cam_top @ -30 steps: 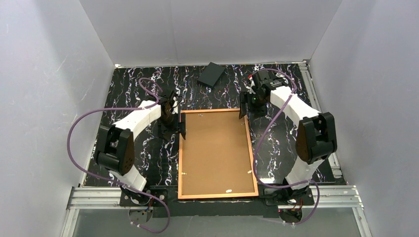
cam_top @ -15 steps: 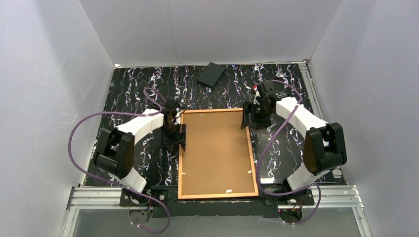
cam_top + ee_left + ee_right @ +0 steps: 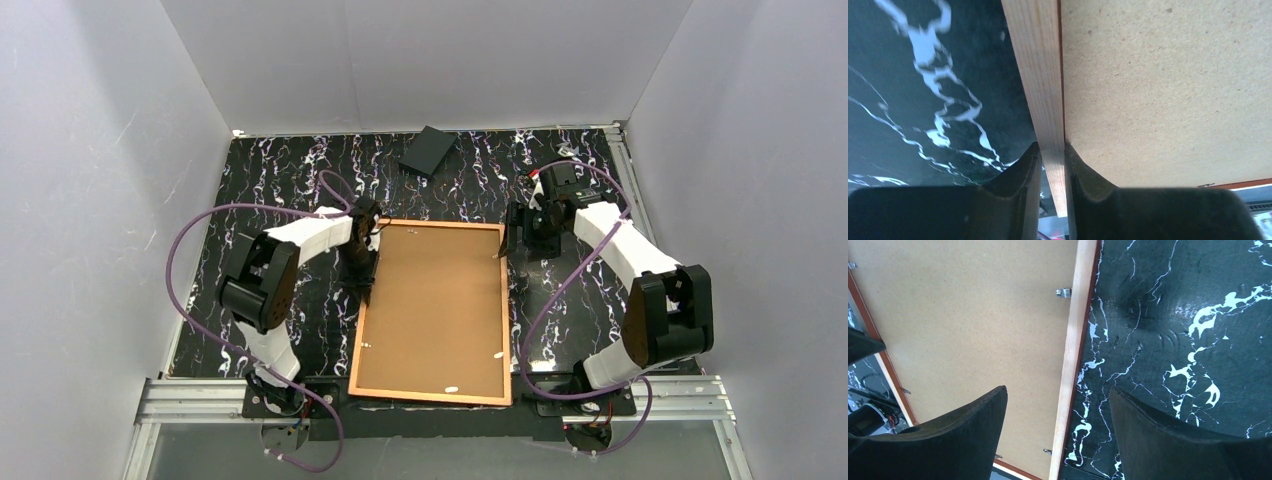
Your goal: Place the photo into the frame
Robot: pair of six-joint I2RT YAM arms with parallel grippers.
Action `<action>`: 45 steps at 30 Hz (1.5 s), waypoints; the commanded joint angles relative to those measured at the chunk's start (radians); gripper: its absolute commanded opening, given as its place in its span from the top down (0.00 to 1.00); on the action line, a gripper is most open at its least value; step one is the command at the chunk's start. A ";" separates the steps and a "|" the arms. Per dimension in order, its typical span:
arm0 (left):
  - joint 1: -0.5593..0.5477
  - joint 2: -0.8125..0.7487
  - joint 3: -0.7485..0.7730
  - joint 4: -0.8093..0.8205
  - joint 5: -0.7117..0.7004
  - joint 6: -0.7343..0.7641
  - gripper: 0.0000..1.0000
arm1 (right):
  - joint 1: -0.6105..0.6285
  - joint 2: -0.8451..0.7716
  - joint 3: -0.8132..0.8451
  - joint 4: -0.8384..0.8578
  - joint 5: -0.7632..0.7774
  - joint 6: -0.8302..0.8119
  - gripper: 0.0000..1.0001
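The frame (image 3: pixel 357 335) lies back-up on the black marbled table, a brown backing board (image 3: pixel 432 305) filling it. My left gripper (image 3: pixel 363 270) is shut on its left wooden rail (image 3: pixel 1040 75), one finger outside the rail and one against the board (image 3: pixel 1158 90); the gripper's tips (image 3: pixel 1052 146) pinch the wood. My right gripper (image 3: pixel 507 245) stands open over the right rail (image 3: pixel 1075 340) near the far right corner, its tips (image 3: pixel 1057 389) straddling rail and table without touching. The photo is not in view.
A small black box (image 3: pixel 428 151) lies at the back of the table. Small metal clips (image 3: pixel 1063 292) stick out along the frame's inner edge. Grey walls close in on three sides, and a metal rail (image 3: pixel 200 395) runs along the near edge.
My left gripper has closed on the frame's left rail. The frame has skewed slightly, its near end shifting left. The right arm has swung outward to the right, gripper still open.
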 commanded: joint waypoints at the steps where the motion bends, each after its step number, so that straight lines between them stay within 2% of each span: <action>1: -0.004 0.065 0.134 -0.185 0.002 0.192 0.94 | -0.018 -0.034 -0.006 0.000 -0.015 -0.024 0.18; 5: -0.004 0.162 0.295 -0.259 0.020 0.330 1.00 | -0.030 -0.045 -0.017 0.006 -0.018 -0.027 0.18; 9: -0.011 0.284 0.462 -0.308 0.078 0.434 1.00 | -0.033 -0.045 -0.033 0.009 0.011 -0.039 0.17; 18: -0.038 0.543 0.824 -0.360 0.098 0.666 1.00 | -0.053 -0.028 -0.021 -0.001 0.070 -0.068 0.15; 19: -0.038 0.574 0.859 -0.366 0.098 0.683 0.94 | -0.055 -0.024 -0.017 -0.003 0.073 -0.073 0.15; 20: -0.038 0.596 0.898 -0.383 0.094 0.693 0.75 | -0.056 -0.021 -0.014 -0.007 0.074 -0.076 0.15; 21: -0.038 0.615 0.940 -0.409 0.089 0.696 0.49 | -0.057 -0.019 -0.011 -0.011 0.078 -0.078 0.15; 22: -0.038 0.626 0.978 -0.435 0.081 0.693 0.32 | -0.058 -0.018 -0.012 -0.010 0.075 -0.078 0.15; 24: -0.039 0.593 0.992 -0.436 0.026 0.659 0.19 | -0.057 -0.021 -0.018 -0.008 0.071 -0.080 0.15; 27: -0.037 0.448 0.888 -0.329 -0.046 0.582 0.03 | -0.056 -0.031 -0.026 -0.005 0.049 -0.074 0.15; 32: -0.035 0.110 0.660 -0.175 -0.108 0.361 0.02 | -0.056 -0.075 -0.048 -0.007 0.014 -0.061 0.15; 35: -0.033 -0.083 0.455 -0.121 -0.173 0.165 0.02 | -0.057 -0.108 -0.069 -0.006 -0.005 -0.053 0.15; 41: -0.027 -0.426 0.092 -0.155 -0.264 -0.205 0.02 | -0.057 -0.175 -0.120 0.002 -0.026 -0.038 0.15; 45: -0.021 -0.627 -0.129 -0.190 -0.203 -0.425 0.02 | -0.057 -0.202 -0.160 0.011 -0.038 -0.030 0.16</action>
